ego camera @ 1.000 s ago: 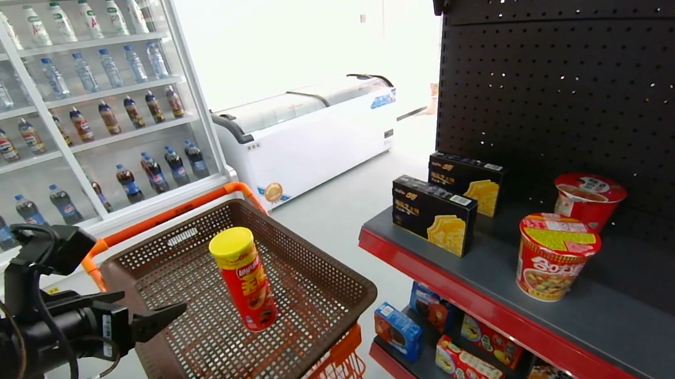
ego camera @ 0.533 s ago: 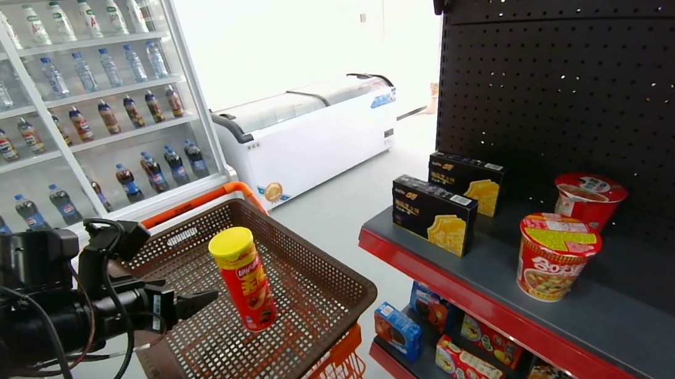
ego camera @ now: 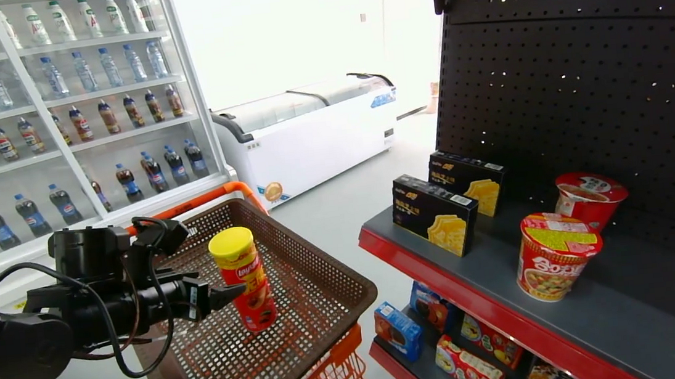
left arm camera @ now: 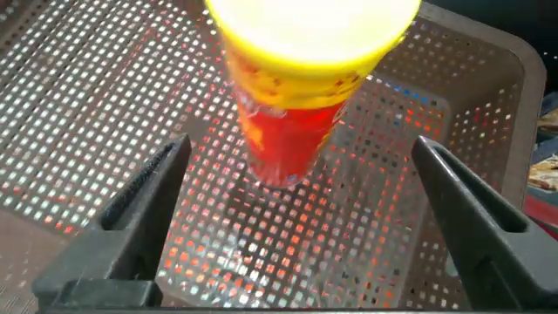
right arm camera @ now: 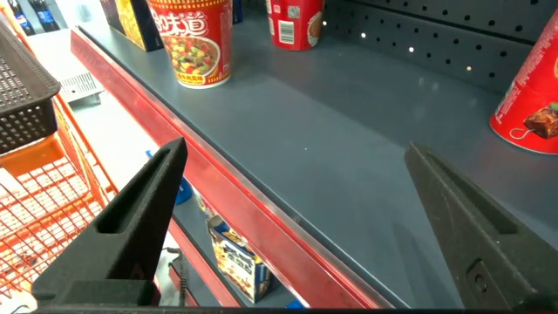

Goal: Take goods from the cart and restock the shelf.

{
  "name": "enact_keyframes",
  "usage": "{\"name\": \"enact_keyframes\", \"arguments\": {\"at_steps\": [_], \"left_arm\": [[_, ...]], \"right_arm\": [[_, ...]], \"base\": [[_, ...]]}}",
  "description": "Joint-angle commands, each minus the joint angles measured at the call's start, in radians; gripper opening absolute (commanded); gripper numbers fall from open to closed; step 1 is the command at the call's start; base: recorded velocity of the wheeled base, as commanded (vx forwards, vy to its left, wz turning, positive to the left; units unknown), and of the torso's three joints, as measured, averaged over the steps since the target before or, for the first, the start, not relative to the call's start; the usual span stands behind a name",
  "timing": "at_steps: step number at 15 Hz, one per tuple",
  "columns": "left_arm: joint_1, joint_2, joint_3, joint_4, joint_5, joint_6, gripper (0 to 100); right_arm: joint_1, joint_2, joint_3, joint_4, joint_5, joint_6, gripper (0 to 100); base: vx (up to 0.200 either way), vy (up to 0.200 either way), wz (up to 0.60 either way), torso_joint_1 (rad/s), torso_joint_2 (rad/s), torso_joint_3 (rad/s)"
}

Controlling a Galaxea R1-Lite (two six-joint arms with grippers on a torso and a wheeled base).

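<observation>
When looking centre-left in the head frame, see chip can [ego camera: 244, 279] upright in cart basket [ego camera: 335, 289]. Just left of it, left gripper [ego camera: 233, 292], jaws wide, clamping nothing. Right gripper [right arm camera: 296, 153], jaws wide too, by grey shelf [right arm camera: 349, 122].

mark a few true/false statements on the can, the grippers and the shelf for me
1. The chip can stands upright in the brown basket. True.
2. The left gripper is shut on the can. False: it is open, with a finger on each side of the can and a gap to it.
3. Two black boxes stand on the shelf. True.
4. The right gripper is shut. False: it is open and empty, above the shelf.
</observation>
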Motion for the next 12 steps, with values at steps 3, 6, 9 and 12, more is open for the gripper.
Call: {"name": "enact_keyframes", "arguments": {"at_steps": [3, 6, 9, 12], "left_arm": [[-0.032, 0.074, -0.018, -0.052, 0.005, 0.001, 100], [-0.030, 0.138, -0.046, -0.057, 0.065, 0.003, 100], [-0.025, 0.186, -0.077, -0.060, 0.074, 0.001, 100], [-0.024, 0.224, -0.103, -0.060, 0.068, 0.003, 100]], "right_arm": [[0.000, 0.001, 0.000, 0.000, 0.000, 0.000, 100], [0.000, 0.001, 0.000, 0.000, 0.000, 0.000, 100], [0.000, 0.001, 0.000, 0.000, 0.000, 0.000, 100], [0.000, 0.001, 0.000, 0.000, 0.000, 0.000, 100]], "base": [[0.000, 0.000, 0.00, 0.000, 0.00, 0.000], [0.000, 0.000, 0.00, 0.000, 0.00, 0.000], [0.000, 0.000, 0.00, 0.000, 0.00, 0.000], [0.000, 0.000, 0.00, 0.000, 0.00, 0.000]]}}
